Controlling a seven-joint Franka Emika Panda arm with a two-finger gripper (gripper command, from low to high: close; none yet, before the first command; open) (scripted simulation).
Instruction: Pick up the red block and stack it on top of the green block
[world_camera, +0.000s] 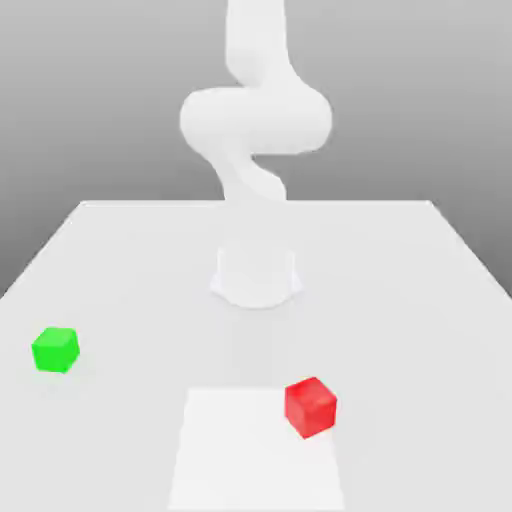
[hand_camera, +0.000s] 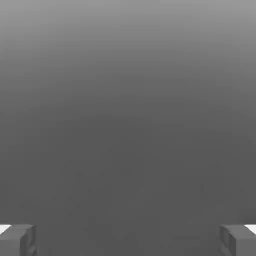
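Observation:
The red block (world_camera: 310, 406) is a small cube resting on the white table (world_camera: 400, 300) toward the front, on the exterior view's right. The green block (world_camera: 55, 350) is a cube of the same size and sits apart from it, near the table's edge on the exterior view's left. Nothing lies on either cube. In the hand view my gripper (hand_camera: 128, 241) is open. Its two grey fingertips (hand_camera: 18, 240) stand far apart with nothing between them, and plain grey background lies beyond. The white arm (world_camera: 255, 115) curls high above the table's middle.
The arm's round base (world_camera: 256, 275) stands at the centre of the table, behind both cubes. A brighter white square patch (world_camera: 235, 450) marks the table's front middle, and the red block sits at its right-hand edge.

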